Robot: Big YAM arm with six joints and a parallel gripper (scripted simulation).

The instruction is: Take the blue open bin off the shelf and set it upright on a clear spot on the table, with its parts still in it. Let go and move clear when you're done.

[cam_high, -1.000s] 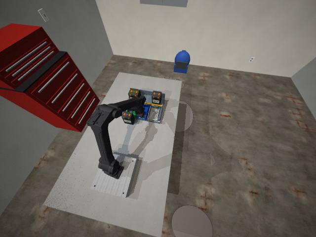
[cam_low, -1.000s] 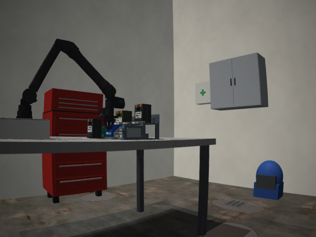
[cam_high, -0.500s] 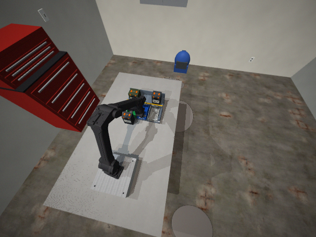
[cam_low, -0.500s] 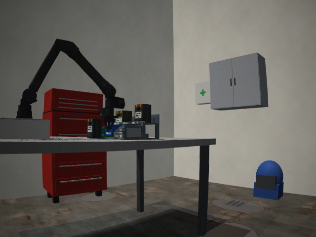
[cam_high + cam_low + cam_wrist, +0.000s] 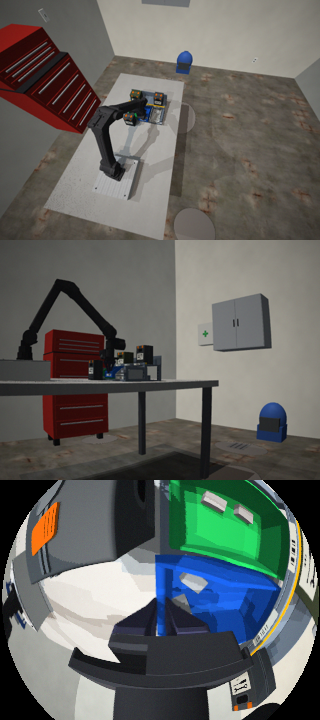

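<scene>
- Clock is the top view, centred on the gripper (image 5: 140,113) (image 5: 109,371) (image 5: 161,602), nearest the arm's base first
- black box (image 5: 130,120) (image 5: 95,370) (image 5: 90,530): 8 o'clock, standing on the table (image 5: 111,217) (image 5: 180,385)
- gripper's pinched nearly shut on the near wall of the blue open bin (image 5: 147,113) (image 5: 109,375) (image 5: 247,602), pale parts inside
- that bin's at 3 o'clock, low front of the shelf (image 5: 164,102) (image 5: 159,373), green bin (image 5: 220,532) beside it
- farther up top: olive box (image 5: 135,94) (image 5: 125,357) at 12, dark grey box (image 5: 158,98) (image 5: 145,354) toward 2
</scene>
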